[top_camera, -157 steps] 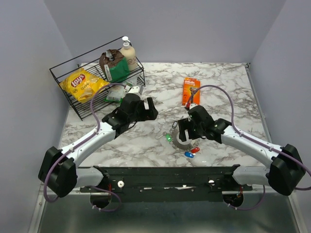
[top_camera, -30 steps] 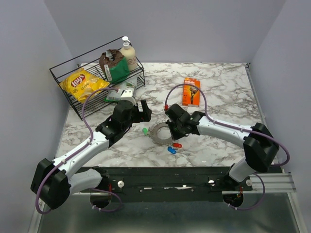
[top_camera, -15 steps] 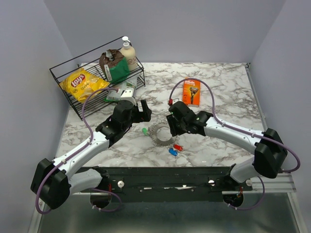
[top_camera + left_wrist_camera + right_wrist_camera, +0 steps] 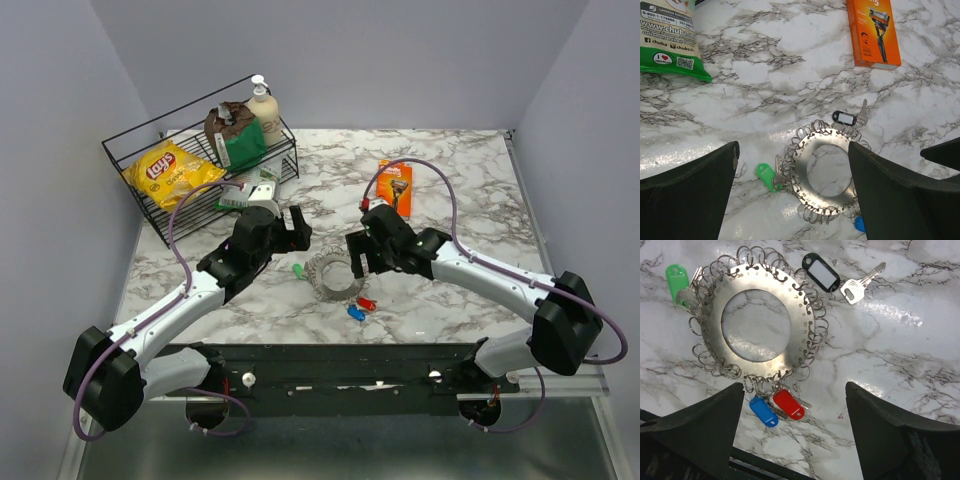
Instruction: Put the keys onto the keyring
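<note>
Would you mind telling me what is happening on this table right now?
Both arms are working over the keyring. The left gripper and right gripper hover open above it, holding nothing. The green key, red key and blue key lie against its rim, seemingly hooked on; a black-tagged key lies beside it.

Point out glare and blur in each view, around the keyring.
Right wrist: keyring sharp, glare on the marble table to its right. Left wrist: keyring sharp, glare at lower left. Top external: even light, keyring too small for detail.
</note>
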You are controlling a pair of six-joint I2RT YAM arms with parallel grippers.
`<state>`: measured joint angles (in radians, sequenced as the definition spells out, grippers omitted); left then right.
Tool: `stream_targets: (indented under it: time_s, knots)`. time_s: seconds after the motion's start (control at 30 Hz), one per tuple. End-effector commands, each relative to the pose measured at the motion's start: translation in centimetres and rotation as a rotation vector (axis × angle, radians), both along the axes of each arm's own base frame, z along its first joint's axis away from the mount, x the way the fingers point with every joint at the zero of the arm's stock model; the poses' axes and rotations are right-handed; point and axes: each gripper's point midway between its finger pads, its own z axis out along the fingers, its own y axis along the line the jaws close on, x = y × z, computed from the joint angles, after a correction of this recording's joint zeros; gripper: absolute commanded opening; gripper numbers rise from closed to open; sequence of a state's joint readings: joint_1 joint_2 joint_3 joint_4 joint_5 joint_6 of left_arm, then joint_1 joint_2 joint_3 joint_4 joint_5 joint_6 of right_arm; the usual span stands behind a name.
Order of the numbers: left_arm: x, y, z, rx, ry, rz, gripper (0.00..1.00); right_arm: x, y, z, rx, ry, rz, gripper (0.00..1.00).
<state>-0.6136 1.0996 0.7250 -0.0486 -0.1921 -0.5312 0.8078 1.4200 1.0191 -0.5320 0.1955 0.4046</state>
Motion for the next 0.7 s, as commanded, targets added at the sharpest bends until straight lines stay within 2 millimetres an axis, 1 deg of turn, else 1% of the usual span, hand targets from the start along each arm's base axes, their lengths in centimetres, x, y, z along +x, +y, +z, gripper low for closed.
stream_targets:
  time_s: [0.0,0.03,0.07,0.13,0.17,0.23,0.27,0.37,0.47,0.67]
  knots:
    - [0.1,0.0,0.4,0.004,-0.007,0.001,0.99,-0.1,-0.3,-0.3,0.092,0.038,-0.016,0.91]
    - [0.0,-0.2,0.2,0.0,-0.002,-0.011,0.99,-0.3,-0.2,-0.5,0.116,0.057,-0.007,0.91]
    - [0.0,-0.3,0.1,0.0,-0.003,-0.017,0.99,0.0,-0.5,-0.5,0.134,0.059,-0.019,0.91]
    - [-0.1,-0.7,0.0,-0.001,0.002,-0.041,0.99,-0.2,-0.7,-0.9,0.15,0.083,-0.02,0.91]
    - [-0.2,-0.8,-0.1,0.002,0.008,-0.051,0.99,0.1,-1.0,-0.8,0.155,0.077,-0.03,0.91]
    - [-0.3,-1.1,-0.4,0.0,0.017,-0.067,0.99,-0.5,-0.5,-1.0,0.184,0.106,0.0,0.91]
    - [-0.3,-1.4,-0.2,-0.01,0.013,-0.081,0.99,-0.4,-0.5,-1.0,0.195,0.111,-0.001,0.91]
    - [-0.4,-1.6,-0.6,-0.014,0.024,-0.09,0.99,-0.5,-0.2,-1.1,0.21,0.124,0.01,0.91]
    - [-0.5,-1.7,-0.7,-0.013,0.029,-0.097,0.99,-0.6,-0.1,-1.3,0.21,0.132,0.016,0.9]
    - [-0.5,-2.7,-0.9,-0.017,0.039,-0.146,0.99,-1.1,-0.1,-1.9,0.204,0.155,0.028,0.89]
